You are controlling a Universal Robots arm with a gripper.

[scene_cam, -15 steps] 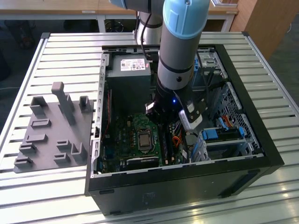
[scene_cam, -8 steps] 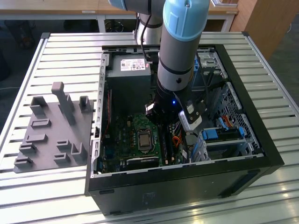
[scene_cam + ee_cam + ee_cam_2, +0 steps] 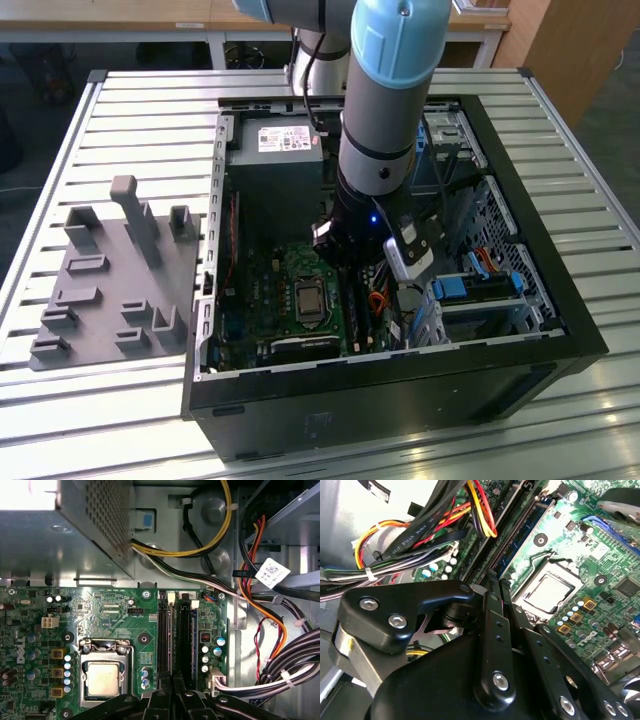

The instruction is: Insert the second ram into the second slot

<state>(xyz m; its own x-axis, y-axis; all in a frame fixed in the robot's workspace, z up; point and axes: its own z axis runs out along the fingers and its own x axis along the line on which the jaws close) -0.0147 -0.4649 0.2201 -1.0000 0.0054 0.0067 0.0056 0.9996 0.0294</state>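
Observation:
My gripper (image 3: pixel 173 681) is low inside the open computer case (image 3: pixel 560 300), over the green motherboard (image 3: pixel 115 615). Its black fingers (image 3: pixel 490 615) stand close together. A thin blue strip, the second ram (image 3: pixel 524 537), runs edge-on from the fingertips along one of the two black memory slots. In the first wrist view the ram (image 3: pixel 170 640) lines up with the slot nearer the processor socket (image 3: pixel 102 677). The other slot (image 3: pixel 186 640) lies dark beside it. I cannot tell how deep the ram sits. In the exterior view the arm's wrist hides most of the gripper (image 3: pixel 340 262).
Bundled black, yellow and red cables (image 3: pixel 260 610) hang close beside the slots. The power supply box (image 3: pixel 275 140) fills the case's far left corner. Blue drive-bay latches (image 3: pixel 465 290) sit on the exterior view's right. A grey holder plate (image 3: pixel 110 280) lies on the slatted table outside the case.

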